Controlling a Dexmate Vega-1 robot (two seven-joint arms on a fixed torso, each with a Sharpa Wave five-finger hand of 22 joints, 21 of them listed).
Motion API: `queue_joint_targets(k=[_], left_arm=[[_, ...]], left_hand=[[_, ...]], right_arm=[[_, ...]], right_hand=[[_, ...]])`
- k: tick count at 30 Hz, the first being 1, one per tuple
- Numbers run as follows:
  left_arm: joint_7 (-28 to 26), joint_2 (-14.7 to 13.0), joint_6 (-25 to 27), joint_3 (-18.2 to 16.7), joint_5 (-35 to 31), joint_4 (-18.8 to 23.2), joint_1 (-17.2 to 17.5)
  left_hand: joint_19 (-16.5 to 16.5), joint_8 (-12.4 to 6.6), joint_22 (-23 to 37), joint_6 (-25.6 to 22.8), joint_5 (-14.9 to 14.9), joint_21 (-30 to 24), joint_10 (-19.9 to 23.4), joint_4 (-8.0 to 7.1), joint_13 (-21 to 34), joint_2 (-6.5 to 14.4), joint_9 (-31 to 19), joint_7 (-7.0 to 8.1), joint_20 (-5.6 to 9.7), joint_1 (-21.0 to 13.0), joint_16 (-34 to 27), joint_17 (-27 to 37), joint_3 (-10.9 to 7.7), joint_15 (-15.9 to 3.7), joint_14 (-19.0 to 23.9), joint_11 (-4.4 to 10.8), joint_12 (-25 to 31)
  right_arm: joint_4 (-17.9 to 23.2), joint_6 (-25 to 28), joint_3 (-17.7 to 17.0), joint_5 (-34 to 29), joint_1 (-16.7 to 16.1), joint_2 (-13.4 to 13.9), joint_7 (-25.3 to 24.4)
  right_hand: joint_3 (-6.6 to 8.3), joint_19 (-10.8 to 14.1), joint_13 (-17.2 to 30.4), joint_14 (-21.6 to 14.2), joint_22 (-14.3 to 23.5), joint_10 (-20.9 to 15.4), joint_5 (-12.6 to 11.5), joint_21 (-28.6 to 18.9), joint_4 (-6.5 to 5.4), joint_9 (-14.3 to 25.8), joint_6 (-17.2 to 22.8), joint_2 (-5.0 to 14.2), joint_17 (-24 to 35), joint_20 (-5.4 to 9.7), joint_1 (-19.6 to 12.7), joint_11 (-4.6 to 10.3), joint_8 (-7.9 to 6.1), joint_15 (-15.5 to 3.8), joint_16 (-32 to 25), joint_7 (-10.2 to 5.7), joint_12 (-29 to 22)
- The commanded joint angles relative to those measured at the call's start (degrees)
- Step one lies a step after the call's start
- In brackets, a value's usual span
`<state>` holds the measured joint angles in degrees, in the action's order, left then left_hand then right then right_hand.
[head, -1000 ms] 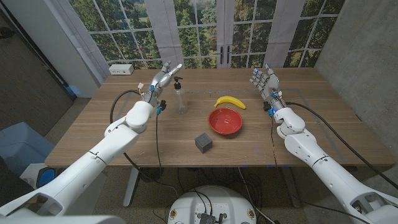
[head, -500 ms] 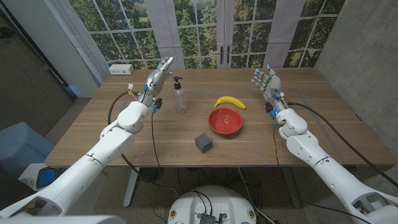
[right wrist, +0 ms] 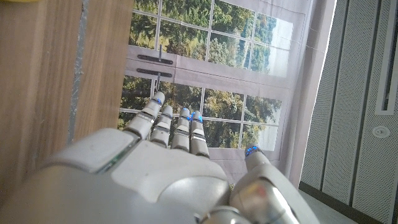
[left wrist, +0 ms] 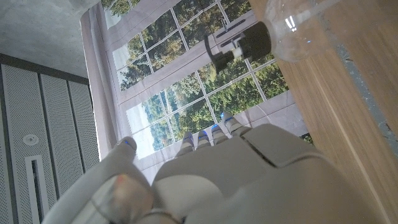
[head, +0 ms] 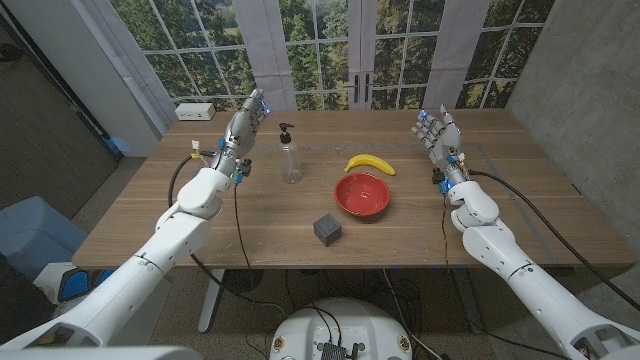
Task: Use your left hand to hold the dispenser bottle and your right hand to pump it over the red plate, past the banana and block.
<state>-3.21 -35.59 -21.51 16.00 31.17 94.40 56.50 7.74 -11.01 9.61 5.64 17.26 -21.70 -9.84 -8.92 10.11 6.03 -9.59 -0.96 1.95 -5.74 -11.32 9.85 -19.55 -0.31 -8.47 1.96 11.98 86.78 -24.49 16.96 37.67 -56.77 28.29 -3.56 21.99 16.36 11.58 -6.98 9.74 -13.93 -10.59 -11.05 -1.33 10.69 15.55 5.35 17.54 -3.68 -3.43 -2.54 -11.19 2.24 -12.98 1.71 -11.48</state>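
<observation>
head overhead, wrists close, sharing windows (head: 320,50)

my count on the table (head: 200,215): one dispenser bottle (head: 291,160), one banana (head: 370,163) at 3 o'clock from it, one red plate (head: 362,194) at 6 o'clock from the banana, one dark block (head: 327,229) at 7 o'clock from the plate, one white box (head: 195,112) at the far left corner. two hands up: left hand (head: 243,128), right hand (head: 437,135).
</observation>
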Motion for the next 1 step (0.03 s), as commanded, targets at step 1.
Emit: queue_joint_targets(k=[1], left_arm=[[3.7,-0.3,0.6,-0.6,5.1,-2.3,0.2]], left_hand=[[-1.0,0.30,0.1,0.1,1.1,0.3,0.0,-1.07,0.1,6.5,-0.1,-0.61,4.41,0.5,0.3,0.1,-2.81,-0.13,0.5,-0.41,-0.3]], right_arm=[[5.6,-1.5,-1.6,-4.2,-5.4,0.7,-6.7]], right_hand=[[-0.08,0.4,0.1,-0.2,0.1,-0.6,0.0,-0.2,0.47,0.0,0.5,-0.23,-0.1,0.36,-0.5,0.16,-0.24,-0.26,-0.1,0.11,-0.3]])
